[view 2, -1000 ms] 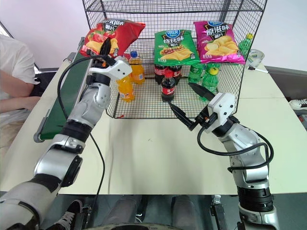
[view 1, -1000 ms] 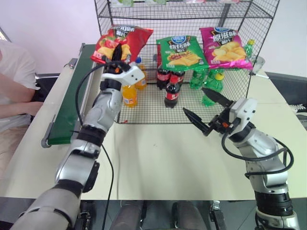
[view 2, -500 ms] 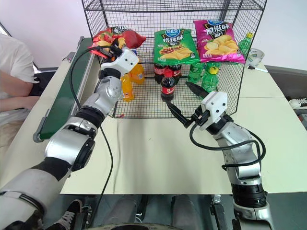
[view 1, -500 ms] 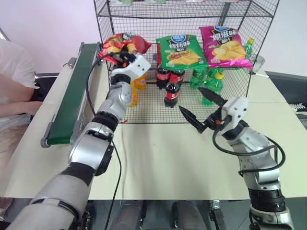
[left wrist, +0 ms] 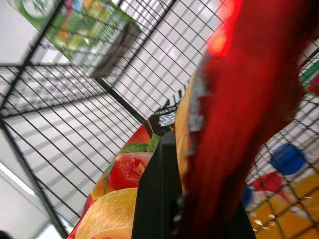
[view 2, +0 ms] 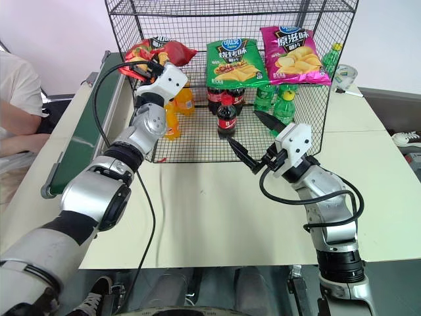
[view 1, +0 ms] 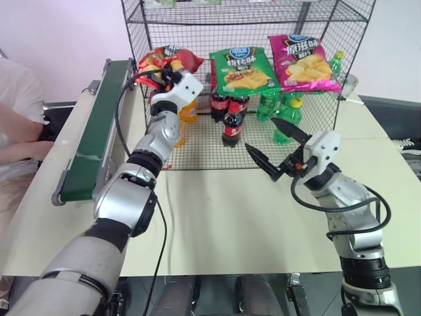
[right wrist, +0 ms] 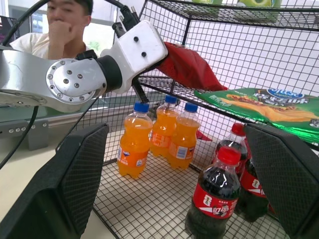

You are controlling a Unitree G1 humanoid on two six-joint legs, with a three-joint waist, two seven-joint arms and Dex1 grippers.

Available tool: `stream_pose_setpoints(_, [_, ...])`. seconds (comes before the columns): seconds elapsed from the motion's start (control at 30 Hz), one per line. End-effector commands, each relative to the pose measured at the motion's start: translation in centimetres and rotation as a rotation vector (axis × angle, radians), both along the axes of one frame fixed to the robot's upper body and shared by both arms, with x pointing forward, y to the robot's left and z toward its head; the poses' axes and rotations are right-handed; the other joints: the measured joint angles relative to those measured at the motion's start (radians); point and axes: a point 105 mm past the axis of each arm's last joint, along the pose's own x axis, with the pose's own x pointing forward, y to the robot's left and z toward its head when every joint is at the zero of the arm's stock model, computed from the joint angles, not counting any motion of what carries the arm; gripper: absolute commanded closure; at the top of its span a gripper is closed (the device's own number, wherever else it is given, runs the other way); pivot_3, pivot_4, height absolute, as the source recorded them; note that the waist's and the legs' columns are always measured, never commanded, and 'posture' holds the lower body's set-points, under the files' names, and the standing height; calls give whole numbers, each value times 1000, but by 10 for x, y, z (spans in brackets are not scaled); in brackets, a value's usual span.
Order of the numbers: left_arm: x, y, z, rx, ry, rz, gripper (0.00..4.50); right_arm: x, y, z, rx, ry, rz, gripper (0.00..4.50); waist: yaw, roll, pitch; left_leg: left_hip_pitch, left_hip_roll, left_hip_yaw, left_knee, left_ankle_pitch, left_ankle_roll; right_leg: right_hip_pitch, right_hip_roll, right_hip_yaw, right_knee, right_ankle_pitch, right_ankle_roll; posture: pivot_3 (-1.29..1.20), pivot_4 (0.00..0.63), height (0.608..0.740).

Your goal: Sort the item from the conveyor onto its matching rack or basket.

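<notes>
Gripping the glossy red crisp bag (view 1: 172,58) over the left end of the black wire-mesh rack's (view 1: 309,115) chip shelf, the clenched left tool (view 1: 164,68) risks an early release dropping it beside the green bag (view 1: 240,69); the right tool (view 1: 276,148) hangs open.

This looks like a robotics lab or test room dressed up as a small shop. A tall black wire-mesh shelving cage (view 1: 309,125) stands on a plain cream table (view 1: 217,224), stocked in retail fashion: glossy crisp bags on the middle tier (red, green and magenta), orange soda bottles (right wrist: 149,142) and dark cola bottles (right wrist: 214,199) below. A long dark green conveyor belt in a grey metal frame (view 1: 89,145) runs along one side. A person in a white shirt (view 1: 16,125) sits beside it against bare pale walls.
</notes>
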Motion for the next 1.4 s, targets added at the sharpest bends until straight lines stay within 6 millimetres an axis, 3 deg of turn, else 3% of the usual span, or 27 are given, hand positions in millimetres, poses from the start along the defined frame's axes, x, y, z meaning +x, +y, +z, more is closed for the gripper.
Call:
stream_pose_setpoints(0.03, [-1,0,5,-95,-5,-68,3934,-6,5,7,4,-32,24,0,0,0,0,-1,0,0,0,0,0,-1,0,0,1,0,0,0,150,740])
stream_pose_setpoints(0.07, [-1,-3,4,-98,2,-89,3666,-6,5,6,1,-30,26,0,0,0,0,-1,0,0,0,0,0,-2,0,0,1,0,0,0,150,740])
stream_pose_setpoints(0.3, [-4,-8,1,-149,20,-157,376,-6,6,4,6,-22,32,0,1,-1,-1,-1,0,0,2,0,0,-1,0,1,2,0,0,0,150,740])
stream_pose_setpoints(0.4, [-9,-7,-6,-247,51,-238,376,-7,6,3,7,-16,38,0,0,-1,-1,-1,0,0,2,0,0,-1,0,1,2,0,0,0,150,740])
stream_pose_setpoints(0.5, [-21,-11,-10,-205,57,-297,376,-7,6,2,8,-10,39,0,0,-1,-2,-1,0,0,3,0,0,-1,0,1,3,0,0,0,150,740])
stream_pose_setpoints(0.8, [-77,9,-17,-170,71,-387,376,-9,5,-1,4,-2,49,0,-1,0,-2,-1,0,0,4,0,0,-2,0,4,4,0,0,0,150,740])
stream_pose_setpoints(0.9, [-98,18,-19,-383,157,-569,376,-9,1,-1,-3,1,47,0,-1,0,-2,-1,0,0,4,0,0,-2,0,4,3,0,-1,0,150,740])
stream_pose_setpoints(0.97, [-112,34,-16,-517,192,-634,376,-11,-10,-2,-36,7,49,0,0,0,-2,-1,0,0,4,0,0,-2,0,4,3,0,-1,0,150,740])
stream_pose_setpoints(1.1, [-139,57,-32,-528,366,-695,376,-15,-41,-8,-132,40,38,0,-1,0,-2,-1,1,0,4,0,0,-1,0,4,3,0,-1,0,150,740])
stream_pose_setpoints(1.2, [-165,98,-46,-626,463,-677,376,-16,-67,-7,-201,59,10,0,-3,1,-2,0,1,0,3,0,0,0,0,4,2,0,-1,0,150,740])
stream_pose_setpoints(1.27, [-186,130,-51,-433,470,-597,376,-20,-80,-5,-241,80,11,0,-5,1,-2,0,2,0,2,0,0,-1,0,5,2,0,-1,0,150,740])
stream_pose_setpoints(1.4, [-201,172,-63,-393,537,-492,376,-23,-97,-5,-287,110,-5,0,10,1,-2,2,3,0,0,-2,3,0,-1,4,1,0,-3,0,150,740])
